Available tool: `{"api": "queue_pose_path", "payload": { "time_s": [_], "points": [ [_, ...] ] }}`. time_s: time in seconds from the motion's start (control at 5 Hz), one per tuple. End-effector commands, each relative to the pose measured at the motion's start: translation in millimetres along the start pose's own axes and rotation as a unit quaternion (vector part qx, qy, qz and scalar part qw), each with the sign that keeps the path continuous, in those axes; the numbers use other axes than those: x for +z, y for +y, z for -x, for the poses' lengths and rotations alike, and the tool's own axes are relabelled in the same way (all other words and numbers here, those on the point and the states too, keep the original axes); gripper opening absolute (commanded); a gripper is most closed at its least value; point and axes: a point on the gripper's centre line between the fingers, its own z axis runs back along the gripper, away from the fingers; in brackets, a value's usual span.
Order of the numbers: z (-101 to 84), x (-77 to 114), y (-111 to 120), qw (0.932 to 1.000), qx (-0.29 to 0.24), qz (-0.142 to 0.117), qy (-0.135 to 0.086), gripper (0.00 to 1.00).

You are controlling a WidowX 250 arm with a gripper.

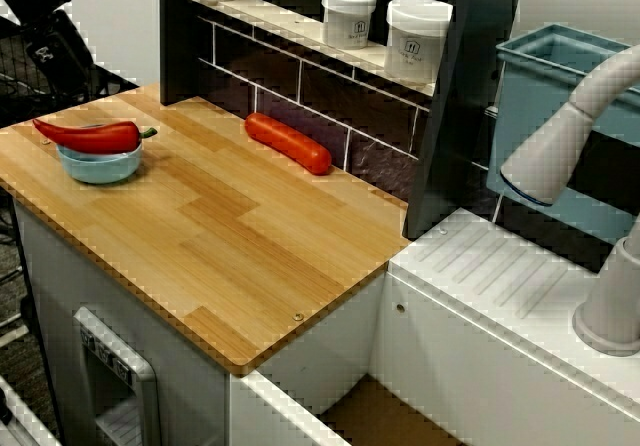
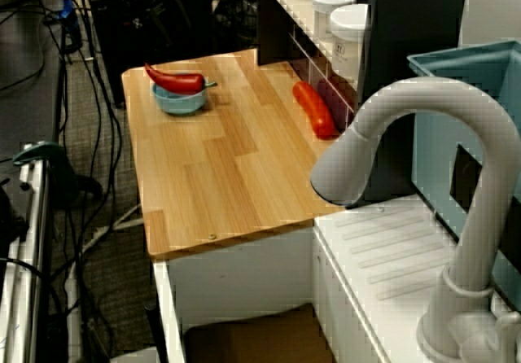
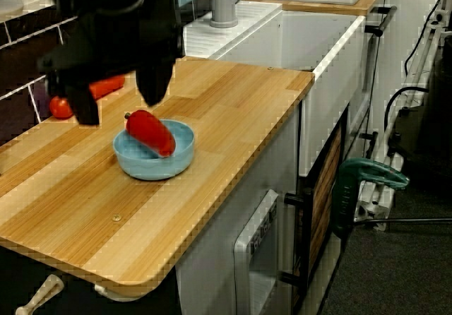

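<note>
A red chilli pepper lies across a small light-blue bowl on the wooden counter. In the view from the counter's open end, my black gripper hangs blurred in the foreground, above and in front of the bowl. It is open, with nothing between its fingers, and touches nothing. In the front view the pepper and bowl sit at the counter's left end, and only part of the black arm shows at the top left. A long red sausage lies against the tiled back wall.
Three white jars stand on the shelf above the tiles. Right of the counter are a white sink unit, a grey faucet and a teal rack. The view from the sink end shows cables on the floor beside the counter.
</note>
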Motion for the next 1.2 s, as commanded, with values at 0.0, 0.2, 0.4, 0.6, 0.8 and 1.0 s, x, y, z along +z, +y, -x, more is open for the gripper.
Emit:
{"api": "queue_pose_path", "payload": {
  "time_s": [0.0,0.2,0.4,0.6,0.8,1.0],
  "points": [
    [15.6,16.4,31,0.9956,-0.094,0.001,-0.003,1.00],
    [18.9,14.5,36,0.9886,-0.147,0.030,0.004,1.00],
    [18.5,11.3,36,0.9685,-0.236,0.074,0.032,1.00],
    [21.8,4.1,32,0.9558,-0.277,0.092,0.036,1.00],
    [26.4,-7.8,29,0.9495,-0.295,0.102,0.032,1.00],
    [29.4,-22.7,23,0.9434,-0.314,0.099,0.043,1.00]
  ]
}}
